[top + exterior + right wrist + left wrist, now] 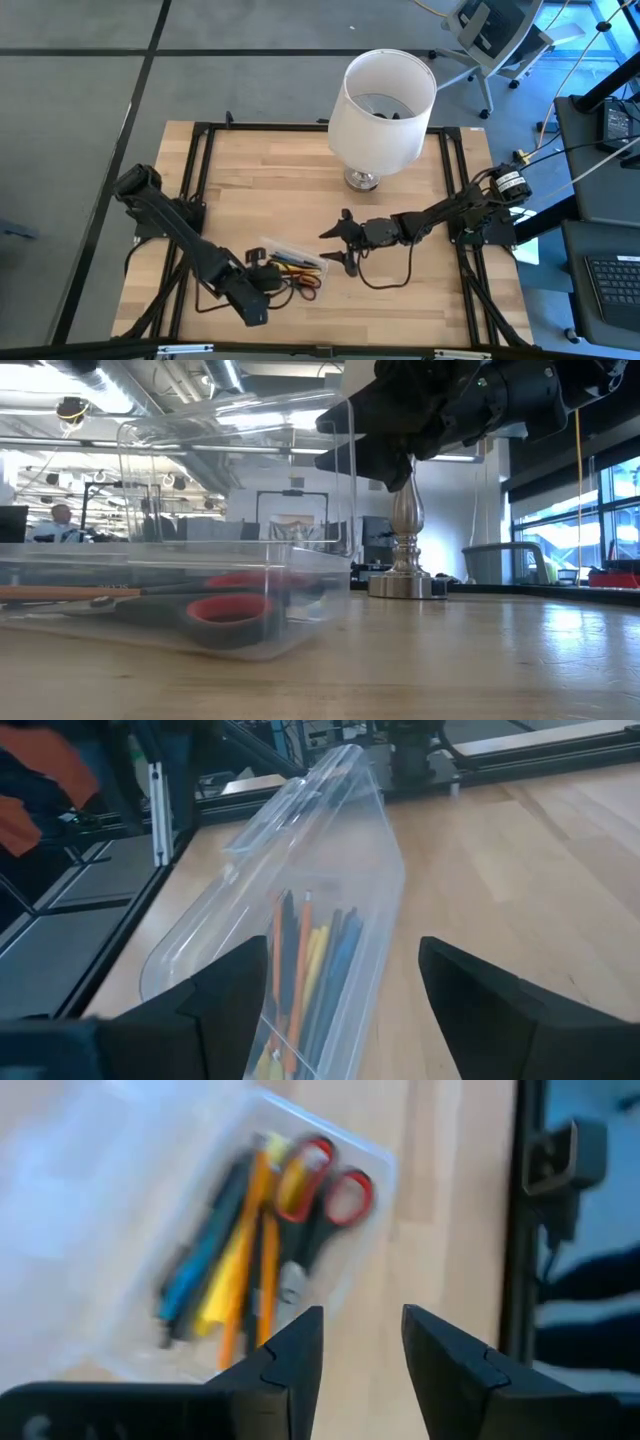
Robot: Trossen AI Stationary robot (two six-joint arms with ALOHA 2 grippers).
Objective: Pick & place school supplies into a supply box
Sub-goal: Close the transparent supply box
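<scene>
We see a small shallow box of clear plastic (290,262) lying on the pale wooden worktop (260,195), already holding the thin pencils and pens in yellow, orange, blue and black (235,1265) and the small red-handled scissors (322,1185). The left hand (362,1345) hovers just above and beside the box, its two dark fingers apart and holding nothing. The right hand (340,245) sits on the box's other side, near it, fingers spread wide and empty.

We judge the main risk is a knock: either hand, moving carelessly, could catch the light box's raised lid or wall and slide or tip it, spilling the supplies. The two hands, close across the box, could also collide.

The low and right wrist views show the clear lid (235,470) standing up over the box. The high view shows the tall white cylindrical lampshade on a metal base (383,108) standing beyond the right hand, well apart from the box.
</scene>
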